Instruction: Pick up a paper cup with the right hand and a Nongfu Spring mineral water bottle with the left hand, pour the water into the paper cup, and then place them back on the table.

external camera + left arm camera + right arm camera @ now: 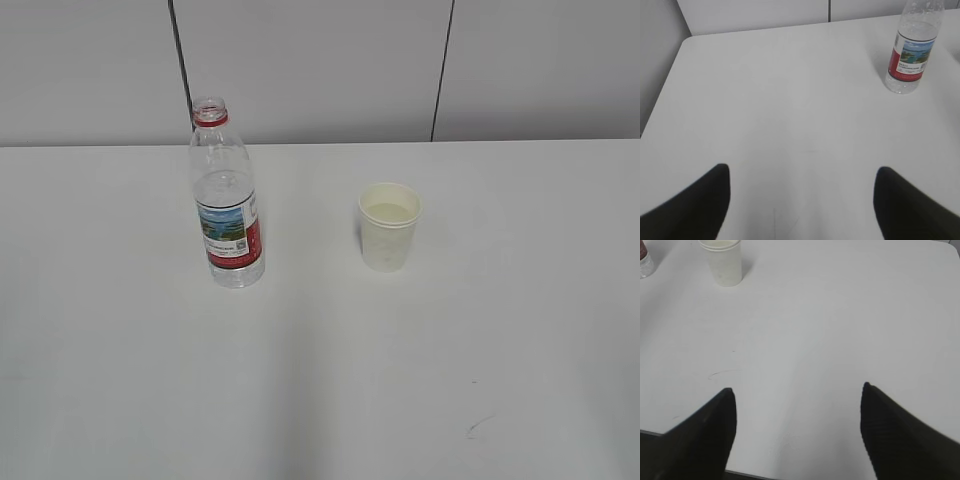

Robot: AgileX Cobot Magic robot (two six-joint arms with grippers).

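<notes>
With the bottle point(227, 205) and paper cup point(389, 226) upright and apart on the table point(320, 380), both the left gripper point(802, 200) and right gripper point(797, 430) hang wide open, empty; the pouring is apparently done.

A pale grey panelled wall point(320, 70) is filling the whole back of the exterior view, running straight across behind the work surface. Two thin dark vertical seams are splitting it into panels: one point(181, 60) is leaning slightly on the left, another point(441, 70) is dropping down on the right. The left wrist view is catching the same wall point(755, 12) along the top, with a seam point(829, 10) cutting through it, and more grey surface point(657, 65) is showing off to the left side. Soft, even light is falling from above, leaving only faint, blurry shadows. No windows or floor are showing clearly.
</notes>
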